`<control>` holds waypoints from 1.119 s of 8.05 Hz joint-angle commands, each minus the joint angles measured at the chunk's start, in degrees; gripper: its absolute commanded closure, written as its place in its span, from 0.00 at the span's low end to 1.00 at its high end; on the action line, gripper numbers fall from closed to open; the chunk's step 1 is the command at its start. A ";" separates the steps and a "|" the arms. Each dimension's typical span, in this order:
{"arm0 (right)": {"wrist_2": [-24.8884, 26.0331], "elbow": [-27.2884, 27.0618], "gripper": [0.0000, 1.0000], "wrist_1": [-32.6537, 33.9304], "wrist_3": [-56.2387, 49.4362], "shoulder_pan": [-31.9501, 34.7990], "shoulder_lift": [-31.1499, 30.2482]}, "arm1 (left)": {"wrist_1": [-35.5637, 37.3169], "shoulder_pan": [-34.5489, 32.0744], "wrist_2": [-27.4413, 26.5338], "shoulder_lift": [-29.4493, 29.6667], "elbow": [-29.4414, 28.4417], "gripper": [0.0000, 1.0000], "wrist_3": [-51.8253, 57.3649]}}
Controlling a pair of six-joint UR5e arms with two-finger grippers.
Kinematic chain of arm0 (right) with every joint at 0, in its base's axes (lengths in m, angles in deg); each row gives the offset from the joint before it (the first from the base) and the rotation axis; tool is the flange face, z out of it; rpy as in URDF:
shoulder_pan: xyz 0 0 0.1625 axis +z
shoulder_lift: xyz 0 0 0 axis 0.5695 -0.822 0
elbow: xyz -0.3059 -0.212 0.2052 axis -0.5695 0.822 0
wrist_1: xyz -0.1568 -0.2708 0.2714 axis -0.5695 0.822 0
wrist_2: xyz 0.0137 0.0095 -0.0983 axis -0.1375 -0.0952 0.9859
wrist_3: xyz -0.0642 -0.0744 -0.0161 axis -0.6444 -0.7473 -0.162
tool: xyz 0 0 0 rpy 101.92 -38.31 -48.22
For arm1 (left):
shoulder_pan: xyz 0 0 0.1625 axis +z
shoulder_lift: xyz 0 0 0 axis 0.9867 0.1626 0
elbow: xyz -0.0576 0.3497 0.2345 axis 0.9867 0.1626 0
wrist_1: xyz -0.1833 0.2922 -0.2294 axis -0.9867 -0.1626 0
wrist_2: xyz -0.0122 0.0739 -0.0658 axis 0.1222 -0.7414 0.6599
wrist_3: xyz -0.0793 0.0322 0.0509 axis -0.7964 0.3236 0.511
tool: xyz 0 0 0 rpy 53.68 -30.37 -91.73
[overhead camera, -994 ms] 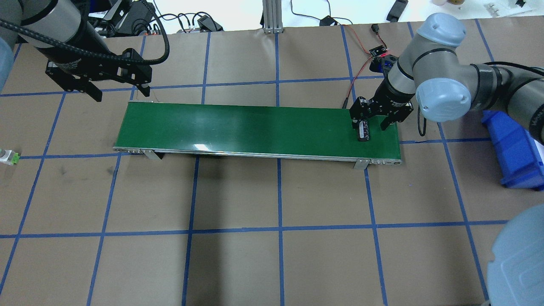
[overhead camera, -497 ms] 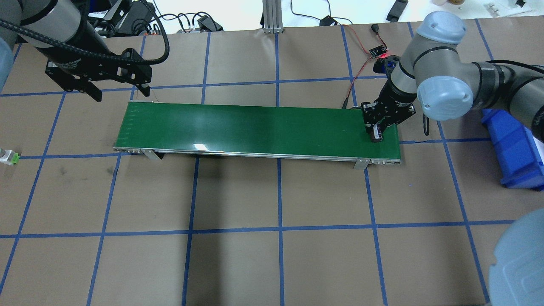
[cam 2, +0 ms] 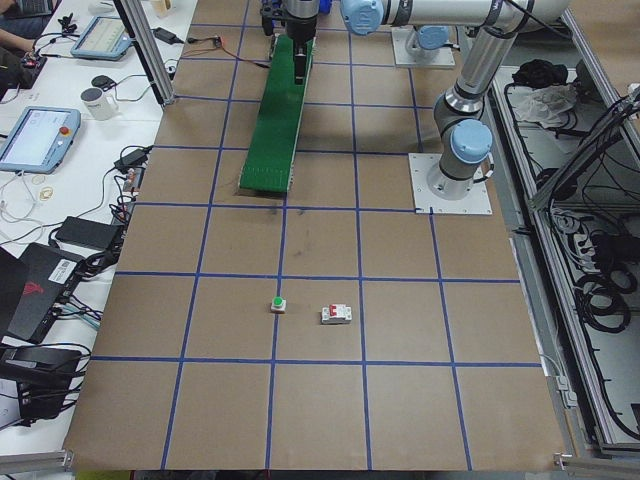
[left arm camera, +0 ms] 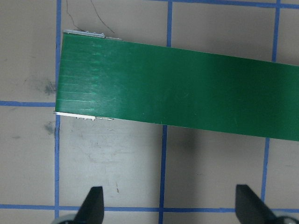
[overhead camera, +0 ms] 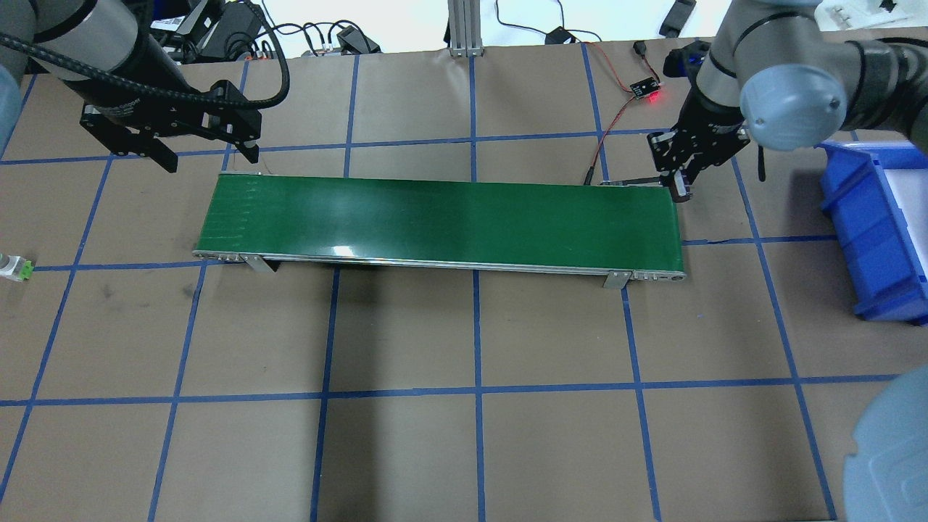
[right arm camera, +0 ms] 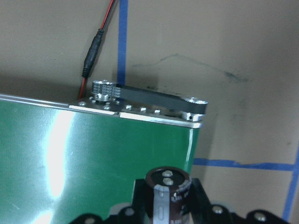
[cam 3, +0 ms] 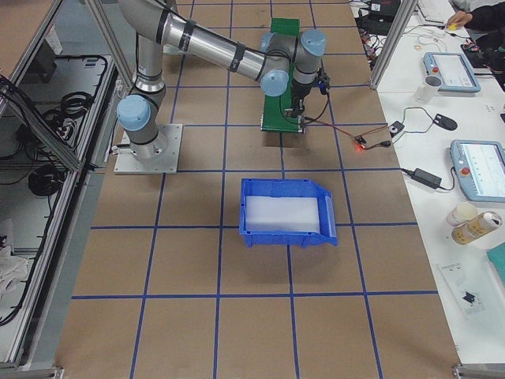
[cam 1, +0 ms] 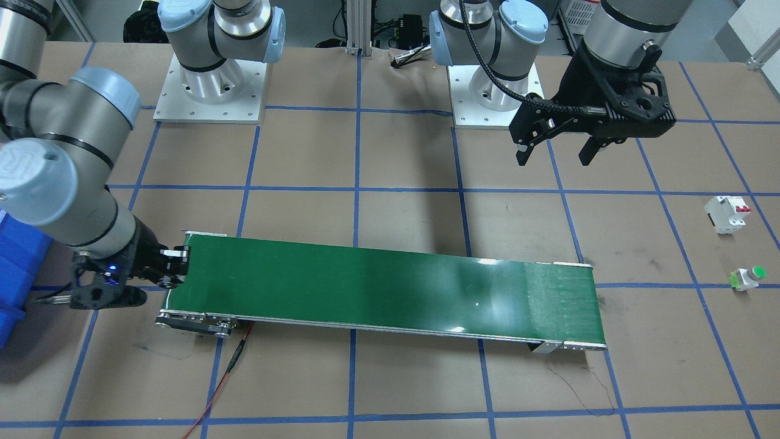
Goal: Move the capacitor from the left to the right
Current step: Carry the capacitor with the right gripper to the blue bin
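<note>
The capacitor [right arm camera: 167,190], a dark cylinder with a pale stripe and a shiny top, stands upright between the fingers of my right gripper [right arm camera: 167,200]. In the overhead view my right gripper [overhead camera: 679,188] is shut on it just above the far right corner of the green conveyor belt [overhead camera: 442,221]. My left gripper [overhead camera: 206,154] is open and empty, hovering behind the belt's left end. In the left wrist view its fingertips [left arm camera: 95,205] stand wide apart over bare table in front of the belt [left arm camera: 177,84].
A blue bin [overhead camera: 877,232] with a white liner stands on the table to the right of the belt. A red cable and small sensor board [overhead camera: 644,88] lie behind the belt's right end. A white breaker [cam 1: 728,213] and a green-capped push button [cam 1: 748,277] sit far left.
My right gripper closed on the capacitor on the belt's right end, lifted it and carried it back and right to the belt's far corner. The left arm has not moved.
</note>
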 commanded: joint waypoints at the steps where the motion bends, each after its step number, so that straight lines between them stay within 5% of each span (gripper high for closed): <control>1: 4.62 3.48 1.00 -2.11 -18.41 -8.78 -2.93 | 0.00 0.00 0.06 -0.01 -0.04 0.00 0.08; 6: 6.21 2.79 1.00 6.64 -60.35 -30.25 0.29 | 0.00 0.09 0.06 -0.01 0.05 0.00 0.08; 9: 3.85 -1.78 1.00 18.70 -69.64 -34.14 5.92 | 0.00 0.09 0.06 -0.01 -0.04 0.00 0.08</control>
